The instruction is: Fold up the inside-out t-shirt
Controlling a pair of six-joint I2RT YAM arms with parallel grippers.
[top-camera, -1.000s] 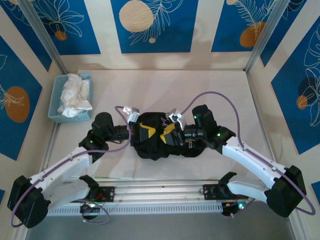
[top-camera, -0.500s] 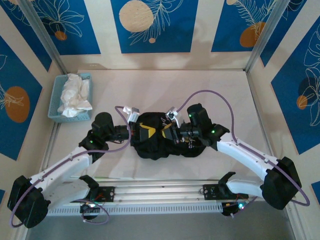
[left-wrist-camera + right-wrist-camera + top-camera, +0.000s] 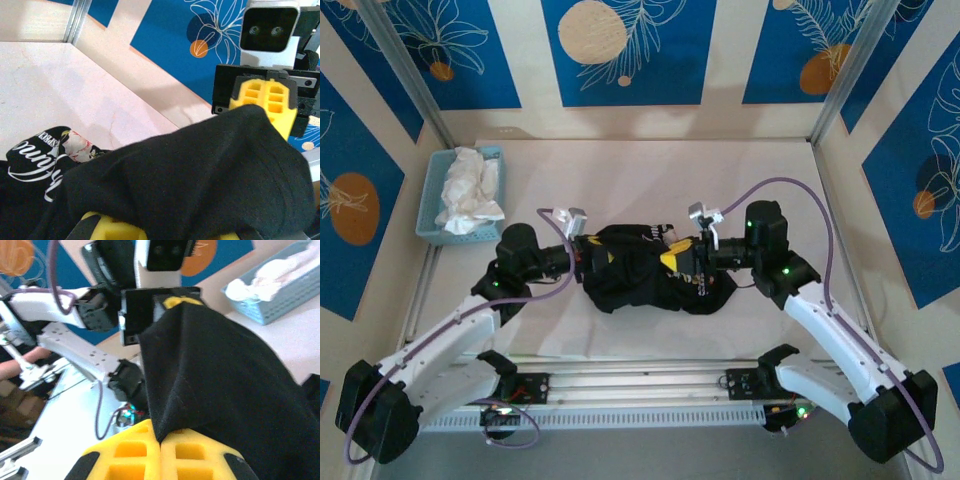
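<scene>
Inside-out t-shirt (image 3: 642, 285) lies in a crumpled black heap on the bench (image 3: 650, 180), about midway between the left and right edges and nearer the near edge than the far one. Both arms reach into it from opposite sides. The left gripper (image 3: 592, 252) meets the heap's left end and the right gripper (image 3: 676, 260) holds it near its middle, the two facing each other across the cloth.

From the right wrist, the yellow pads (image 3: 130, 452) are pressed together with a fold of black cloth pinched in the seam between them, so the right jaws are clamped on the shirt. The cloth rises from there in a ridge toward the left gripper opposite.

From the left wrist, black cloth drapes over the left arm's own yellow fingers (image 3: 107, 227) and hides most of them; I cannot tell whether those jaws are closed on the cloth or merely under it. White script lettering (image 3: 35, 155) shows on a part of the shirt lying low at the left of that view.

A blue basket (image 3: 428, 222) sits at the far left corner of the bench, well apart from the shirt, with a white cloth garment (image 3: 468, 190) bundled inside.
</scene>
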